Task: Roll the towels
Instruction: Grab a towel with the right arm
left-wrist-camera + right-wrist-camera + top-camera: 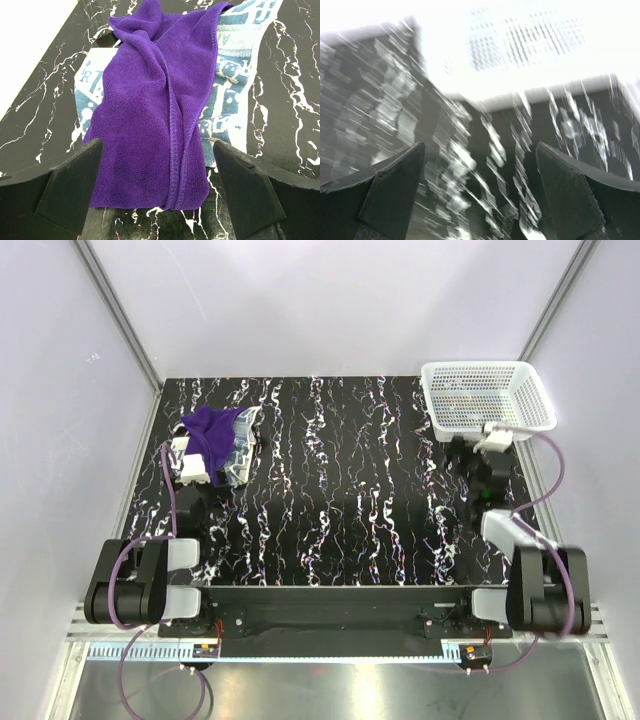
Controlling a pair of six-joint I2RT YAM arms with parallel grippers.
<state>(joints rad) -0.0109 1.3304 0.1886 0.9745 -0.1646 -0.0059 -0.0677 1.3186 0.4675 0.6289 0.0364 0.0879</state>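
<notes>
Two towels lie crumpled together at the table's far left. The deep purple towel (pixel 210 430) (pixel 150 120) is draped over the white towel with a blue-grey print (pixel 243 438) (pixel 232 85). My left gripper (pixel 198 466) (pixel 157 150) is open and low over the table. Its fingers stand on either side of the purple towel's near hem, with a gap showing only on the right side. My right gripper (pixel 488 446) (pixel 480 150) is open with nothing between its fingers, just in front of the basket. The right wrist view is smeared by motion.
A white plastic mesh basket (pixel 530 400) (pixel 520 40) stands at the far right corner of the black marbled table (pixel 340 500). White walls with metal rails close in the left and right sides. The table's left edge (pixel 30 60) is close to the towels.
</notes>
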